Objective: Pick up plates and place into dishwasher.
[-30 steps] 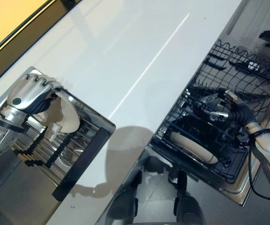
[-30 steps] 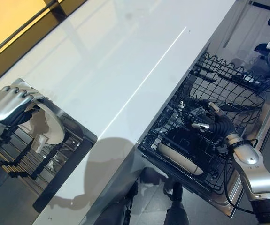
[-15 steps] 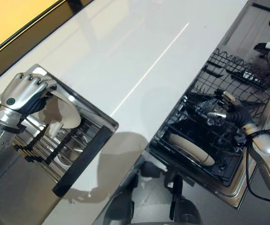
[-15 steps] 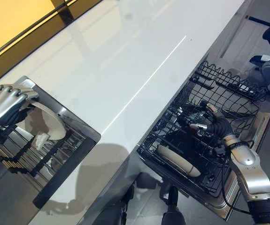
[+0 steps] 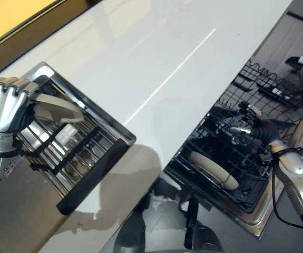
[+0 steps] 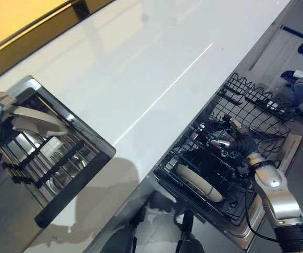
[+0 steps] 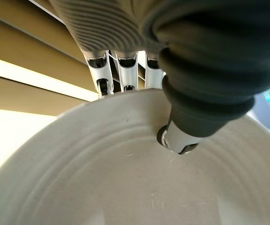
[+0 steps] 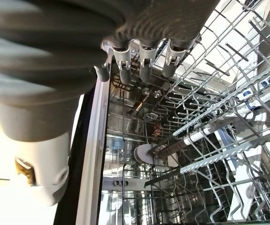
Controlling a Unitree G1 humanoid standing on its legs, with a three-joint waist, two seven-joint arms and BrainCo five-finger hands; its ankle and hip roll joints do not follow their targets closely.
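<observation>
At the left of the frame a steel-rimmed drying rack (image 5: 96,174) with dark bars sat sunk into the white tabletop (image 5: 140,58), a dark strip running along its lower right edge. Something pale, too unclear to identify, lay down among the bars. The left hand (image 5: 2,108) was at the rack's upper left corner, the back of the hand facing the camera, its fingers curled over the rim of a cream plate (image 5: 56,105) and the thumb pressed on the plate's face, as the left wrist view showed; the plate was held tilted above the bars, its edge pointing toward the middle of the frame. The rack's bright rim and bars crowded close round the hand and plate.

Across the middle of the frame the glossy tabletop ran bare from lower left to upper right, a thin bright line crossing it.

At the right, below the tabletop's edge, the open dishwasher's black wire basket (image 5: 246,158) was pulled out, with many upright tines. A second cream plate (image 5: 213,170) stood on edge in the basket's lower left part. The right hand (image 5: 251,126) was reaching in over the basket's upper right part from the lower right of the frame, its fingers held straight and relaxed above the tines with nothing in them. A further wire rack (image 5: 270,87) lay beyond it at the upper right
</observation>
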